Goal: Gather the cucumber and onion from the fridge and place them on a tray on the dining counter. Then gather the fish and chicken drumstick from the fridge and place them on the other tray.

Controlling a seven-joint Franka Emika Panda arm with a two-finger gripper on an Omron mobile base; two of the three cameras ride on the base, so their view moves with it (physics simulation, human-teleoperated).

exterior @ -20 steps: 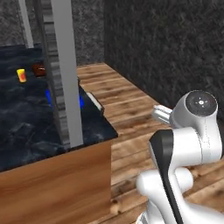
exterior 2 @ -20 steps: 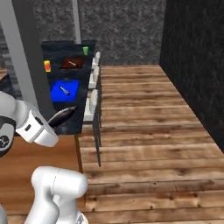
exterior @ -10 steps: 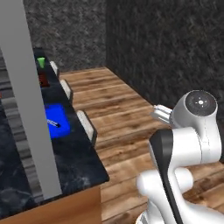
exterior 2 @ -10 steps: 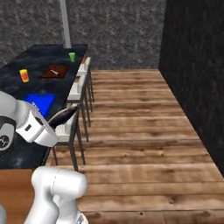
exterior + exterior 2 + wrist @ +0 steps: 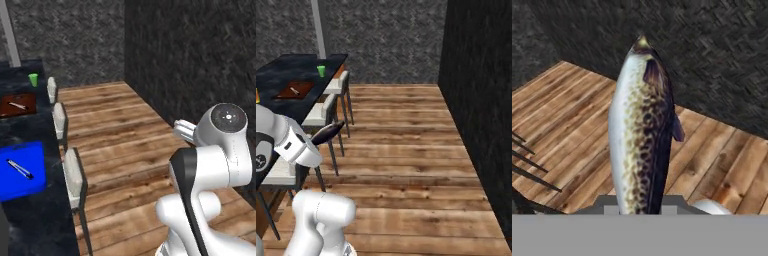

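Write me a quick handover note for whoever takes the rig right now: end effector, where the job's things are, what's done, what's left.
End effector: shut on the fish, which sticks out ahead of it above the wooden floor.
Dining counter: a blue tray and a brown tray each carry a small utensil-like item; none of the food is on either.
Done: fish picked up.
Left: set the fish on a tray. Cucumber, onion and chicken drumstick cannot be accounted for from here.

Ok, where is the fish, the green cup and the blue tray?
fish (image 5: 639, 135): hand view, middle of its spotted body.
green cup (image 5: 33, 79): left base view, its side.
blue tray (image 5: 30, 157): left base view, bare blue surface beside the utensil.
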